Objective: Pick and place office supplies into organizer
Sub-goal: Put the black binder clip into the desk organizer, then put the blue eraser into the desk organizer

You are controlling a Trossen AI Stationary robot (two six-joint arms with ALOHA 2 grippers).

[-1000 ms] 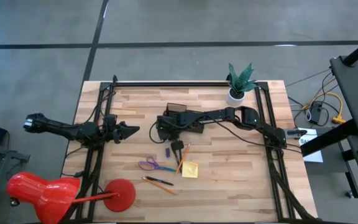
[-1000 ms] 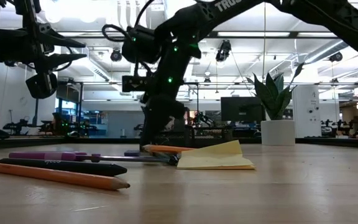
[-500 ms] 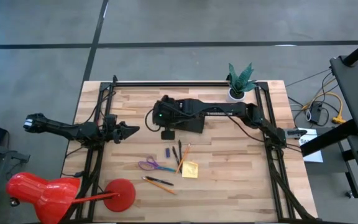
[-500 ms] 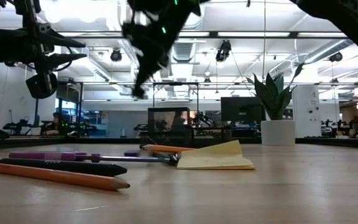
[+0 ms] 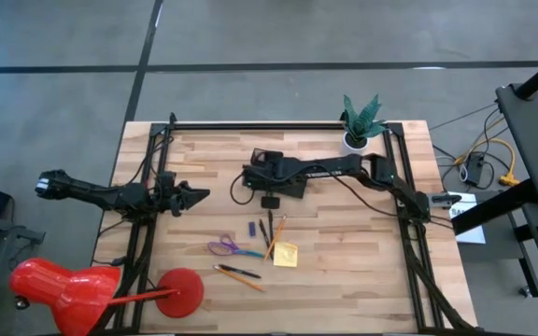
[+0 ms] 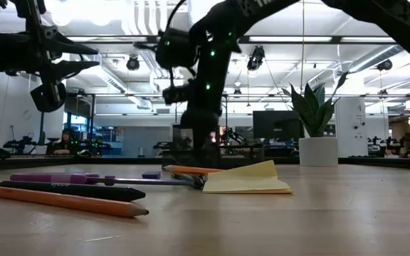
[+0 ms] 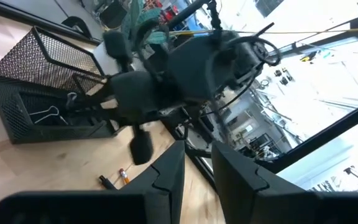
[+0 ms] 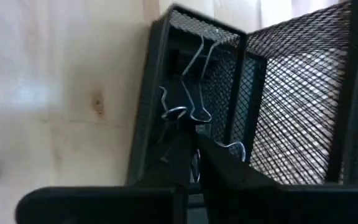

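The black mesh organizer (image 5: 293, 189) stands at mid-table, with binder clips (image 8: 180, 99) lying in its low tray. My right gripper (image 8: 190, 134) is shut and slants down over that tray, hiding part of the organizer from above. Nearer the front edge lie the office supplies: the purple-handled scissors (image 5: 226, 248), the yellow sticky-note pad (image 5: 285, 254), a pen (image 5: 264, 229) beside an orange pencil (image 5: 277, 233), and two more pens with another pencil. My left gripper (image 5: 194, 194) hangs level at the table's left, open and empty. My right gripper's shut fingertips (image 8: 180, 140) stand right at the wire handles (image 8: 174, 114) of a binder clip in the tray. They come from above, slanting down. I cannot tell whether they touch the clip.
A white pot with a green plant (image 5: 356, 138) stands at the far right, to the right of the organizer and a little farther back. A red lamp (image 5: 62, 286) with its round base (image 5: 181, 289) sits at the near left corner. Bare wood lies right of the sticky-note pad.
My right gripper has risen from the pens and pencil and gone toward the far edge. It swung left over the organizer and then back right, rolling its wrist. The supplies on the table have stayed where they were.
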